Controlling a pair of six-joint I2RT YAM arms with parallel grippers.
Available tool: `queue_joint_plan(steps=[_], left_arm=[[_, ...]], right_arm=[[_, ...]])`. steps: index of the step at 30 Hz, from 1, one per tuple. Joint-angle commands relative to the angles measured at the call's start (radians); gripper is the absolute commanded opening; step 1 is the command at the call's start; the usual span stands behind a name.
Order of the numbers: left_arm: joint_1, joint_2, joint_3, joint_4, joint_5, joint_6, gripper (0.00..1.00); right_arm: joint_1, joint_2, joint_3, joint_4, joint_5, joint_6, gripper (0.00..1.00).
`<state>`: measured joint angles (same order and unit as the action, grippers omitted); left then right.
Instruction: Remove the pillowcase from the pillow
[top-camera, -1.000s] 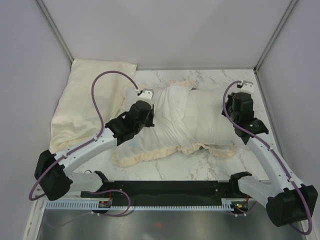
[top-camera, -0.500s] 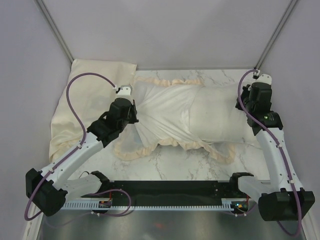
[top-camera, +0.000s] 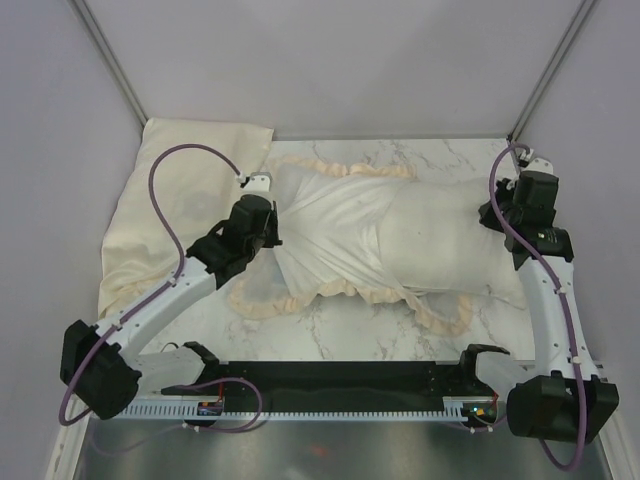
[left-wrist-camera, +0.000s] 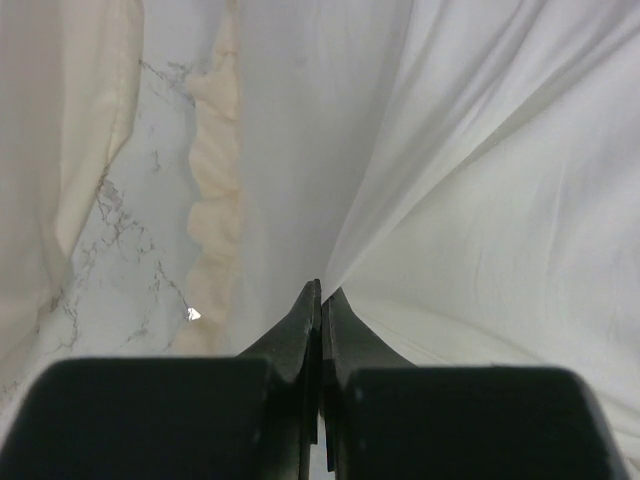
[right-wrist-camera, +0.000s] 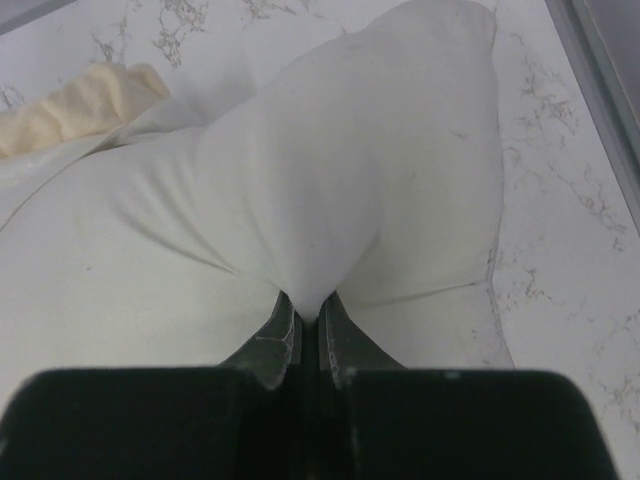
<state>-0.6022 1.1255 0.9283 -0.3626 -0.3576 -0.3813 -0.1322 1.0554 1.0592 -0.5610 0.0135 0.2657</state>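
Note:
The pillowcase (top-camera: 330, 225) lies whitish face up across the table's middle, its cream frill (top-camera: 350, 290) along the edges. The plain off-white pillow (top-camera: 440, 240) sticks out of its right end. My left gripper (top-camera: 274, 226) is shut on the pillowcase's left end; the left wrist view shows taut white fabric (left-wrist-camera: 450, 180) running from the closed fingertips (left-wrist-camera: 322, 296). My right gripper (top-camera: 496, 215) is shut on the pillow's right end; in the right wrist view the pillow (right-wrist-camera: 330, 150) bunches into the closed jaws (right-wrist-camera: 310, 305). The case's dark grey face is hidden.
A flat pale-yellow cloth (top-camera: 175, 205) lies at the back left, beside the left arm, and shows in the left wrist view (left-wrist-camera: 60, 150). The marble table (top-camera: 350, 330) is bounded by grey walls; a black rail (top-camera: 330, 380) runs along the near edge.
The grippers have moved apart, left leftward and right rightward. The pillowcase is now pulled taut and flatter, and more of the pillow shows at the right.

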Motion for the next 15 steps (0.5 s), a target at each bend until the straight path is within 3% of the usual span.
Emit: queue_joint_plan(steps=[1, 2, 3, 6, 15], left_arm=[[0.005, 0.085, -0.019, 0.043, -0.066, 0.009, 0.02], [0.002, 0.112, -0.022, 0.081, -0.037, -0.004, 0.02], [-0.001, 0.153, -0.026, 0.105, -0.008, -0.005, 0.02], [-0.028, 0.221, -0.039, 0.194, 0.061, -0.018, 0.02], [-0.054, 0.346, 0.038, 0.229, 0.074, -0.002, 0.02]], right_arm=[[-0.050, -0.024, -0.005, 0.108, 0.044, -0.017, 0.13], [-0.050, -0.044, -0.002, 0.104, 0.022, -0.016, 0.28], [-0.043, -0.055, 0.002, 0.101, -0.004, -0.020, 0.58], [0.029, -0.093, 0.050, 0.060, -0.012, -0.028, 0.87], [0.486, -0.074, 0.033, 0.049, 0.149, 0.072, 0.93]])
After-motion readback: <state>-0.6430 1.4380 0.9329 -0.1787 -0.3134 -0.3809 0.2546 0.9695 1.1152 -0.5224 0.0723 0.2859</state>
